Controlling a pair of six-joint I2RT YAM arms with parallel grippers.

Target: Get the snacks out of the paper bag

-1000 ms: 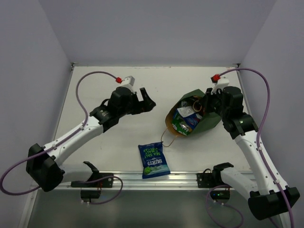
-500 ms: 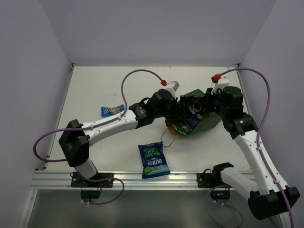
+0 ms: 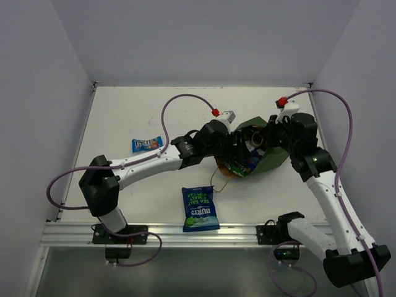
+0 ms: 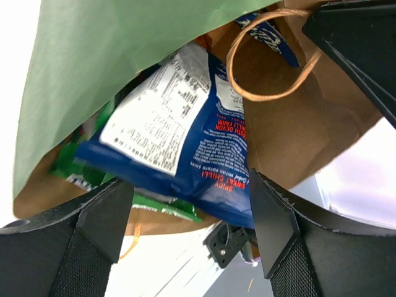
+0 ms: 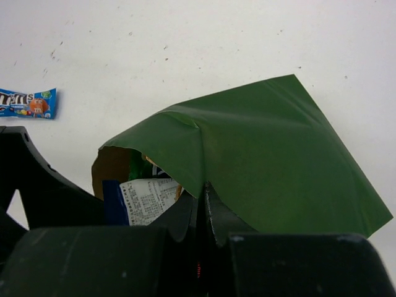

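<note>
Left tool (image 4: 189, 182) sits spread astride the dark blue shiny crisp packet (image 4: 185, 124) in the mouth of the dark green paper bag (image 5: 266, 161), right tool (image 5: 203, 207) pinching its flap up; best to close mid-packet, clear of the twisted brown cord handle (image 4: 266, 99).

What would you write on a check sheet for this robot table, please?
Surface: white table, lightly speckled.
Job's things: green bag on its side, mouth towards the left arm, snacks inside; blue crisp bag and small blue bar lie out on the table.
Clutter: nothing seen.
Grippers: left gripper open, jaws either side of a blue packet in the bag's mouth; right gripper shut on the bag's upper wall.
Cables: a purple cable loops off each arm, touching no snack.
Surroundings: plain pale walls on three sides.
</note>
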